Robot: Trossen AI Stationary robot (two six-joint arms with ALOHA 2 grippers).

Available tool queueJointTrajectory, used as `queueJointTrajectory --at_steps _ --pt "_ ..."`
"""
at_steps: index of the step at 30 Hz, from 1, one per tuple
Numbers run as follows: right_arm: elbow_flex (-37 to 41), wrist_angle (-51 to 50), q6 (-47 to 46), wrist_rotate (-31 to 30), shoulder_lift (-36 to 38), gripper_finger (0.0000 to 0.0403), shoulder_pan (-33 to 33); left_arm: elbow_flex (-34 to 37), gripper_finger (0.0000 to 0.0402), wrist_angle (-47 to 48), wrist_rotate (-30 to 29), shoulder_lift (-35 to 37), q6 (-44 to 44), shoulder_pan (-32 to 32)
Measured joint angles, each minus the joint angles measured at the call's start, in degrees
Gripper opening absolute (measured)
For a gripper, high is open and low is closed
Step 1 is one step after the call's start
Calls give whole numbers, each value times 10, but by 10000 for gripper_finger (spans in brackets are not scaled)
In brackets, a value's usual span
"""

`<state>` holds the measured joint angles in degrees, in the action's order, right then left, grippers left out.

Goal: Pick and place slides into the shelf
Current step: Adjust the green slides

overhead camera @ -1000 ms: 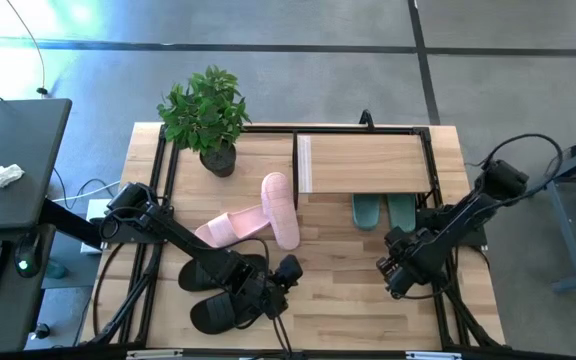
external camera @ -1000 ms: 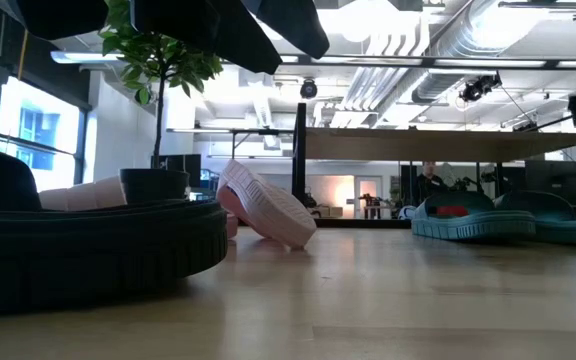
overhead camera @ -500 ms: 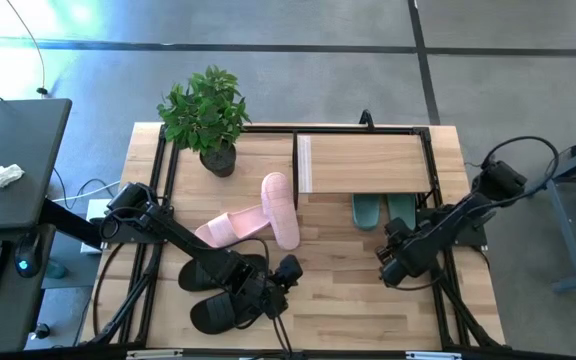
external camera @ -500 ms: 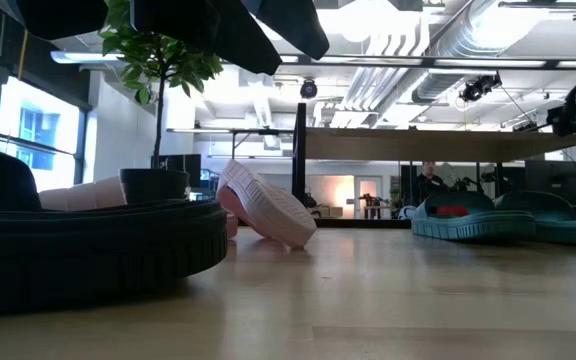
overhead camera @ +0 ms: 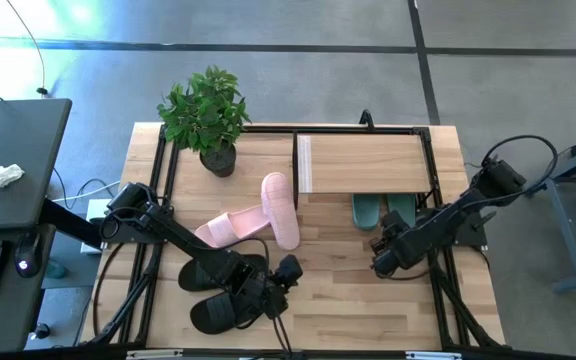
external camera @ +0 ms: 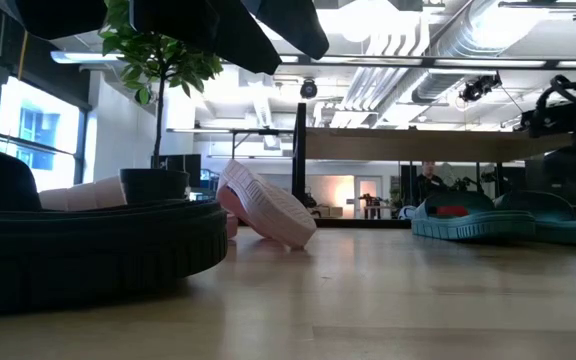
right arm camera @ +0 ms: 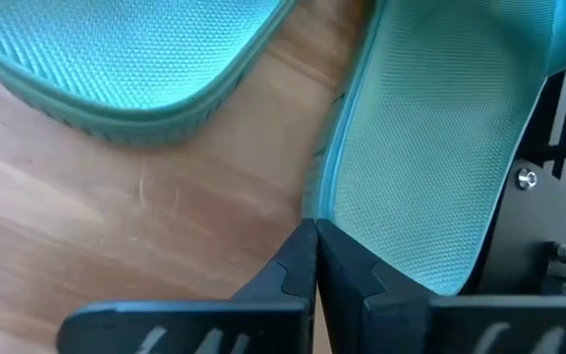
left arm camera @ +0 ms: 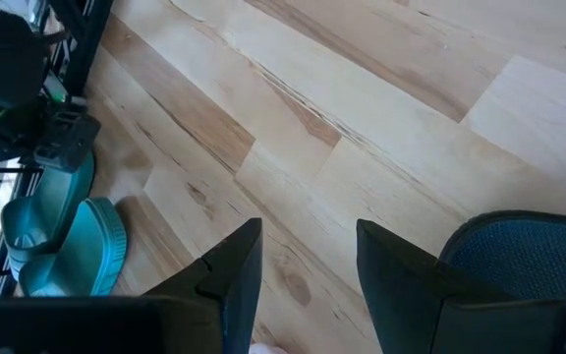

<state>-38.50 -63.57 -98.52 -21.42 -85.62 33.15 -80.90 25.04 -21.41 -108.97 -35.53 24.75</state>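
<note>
While my right gripper [overhead camera: 380, 262] hangs with its fingers pressed fully together and nothing between them, it sits just near of the two green slides [overhead camera: 385, 211], whose heels stick out from under the shelf [overhead camera: 365, 163] at the far right of the table [overhead camera: 348, 305]. Through my right wrist camera the closed fingertips [right arm camera: 312, 258] point at the edge of one green slide [right arm camera: 430, 167], with the other green slide [right arm camera: 126, 59] beside it on the bare wood. My left gripper [overhead camera: 280, 275] is at the near left, fingers parted, poised just right of the two black slides [overhead camera: 218, 290]; I cannot tell whether it has hold of one. From my left wrist camera the spread fingers [left arm camera: 234, 270] frame bare table, and a dark sole [left arm camera: 529, 265] shows just beside one of them. The two pink slides [overhead camera: 253, 217] lie between the black pair and the shelf, one flat and one tipped up on its edge, touching each other. A potted plant [overhead camera: 206, 118] stands at the far left of the table.
</note>
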Motion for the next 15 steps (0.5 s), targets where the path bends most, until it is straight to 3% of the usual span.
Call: queueJointTrajectory --at_steps 12,15 --pt "-24 2 26 46 2 0 42 0 150 0 0 0 0 0" --pt "-27 -21 26 86 2 0 45 0 150 0 0 0 0 0"
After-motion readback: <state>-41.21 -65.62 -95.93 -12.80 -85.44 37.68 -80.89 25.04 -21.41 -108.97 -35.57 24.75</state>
